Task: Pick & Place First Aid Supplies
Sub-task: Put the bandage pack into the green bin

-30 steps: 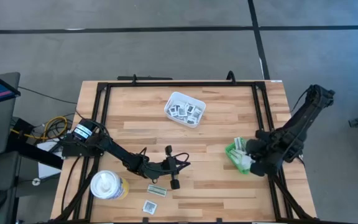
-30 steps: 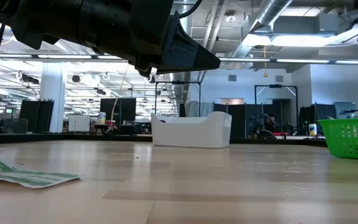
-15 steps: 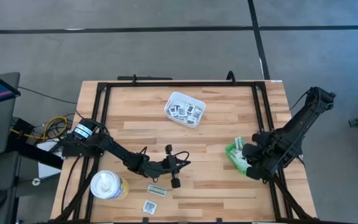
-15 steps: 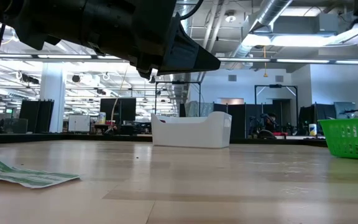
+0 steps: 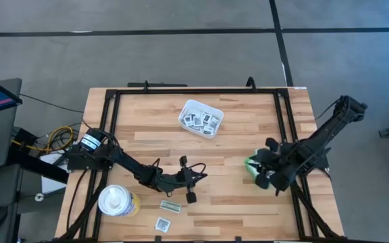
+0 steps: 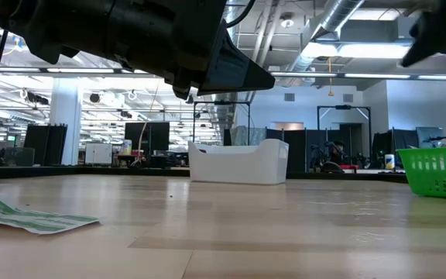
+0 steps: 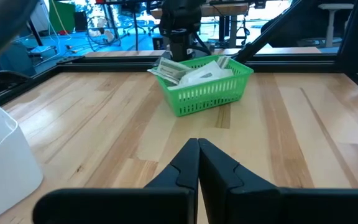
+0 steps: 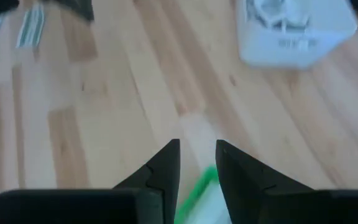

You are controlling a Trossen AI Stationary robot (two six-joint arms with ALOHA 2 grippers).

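First aid packets sit in three places. Square white packets [image 5: 200,120] fill the white tray [image 5: 185,110] near the table's far middle. Strip and square packets [image 7: 188,70] lie heaped in the green bin [image 7: 207,92] at the right side. Two loose ones lie at the near-left edge: one olive-and-white strip [image 5: 170,206] and one square packet [image 5: 162,224], just beside a white round container [image 5: 117,200].

The right gripper [image 5: 267,177] hovers over the green bin [image 5: 250,164]; its wrist view shows the fingers [image 8: 164,163] spread with a clear gap, nothing between them, the bin's green rim [image 8: 199,186] below and the white tray [image 8: 297,31] farther off. The high view hides most of the bin under that arm; the left wrist view shows the bin whole, contents included.

The left gripper [image 7: 198,163] hovers over the table's near middle, fingers [image 7: 221,168] pressed together, holding nothing. The low view shows only the strip [image 6: 29,217] flat on the wood, the tray [image 6: 238,161] and the bin [image 6: 438,172].

Versus a second ago: the right fingers were shut, now parted, and the right gripper has shifted slightly leftward over the bin. The left arm has not moved.

Count: one tray, one bin, two loose packets, two arms.
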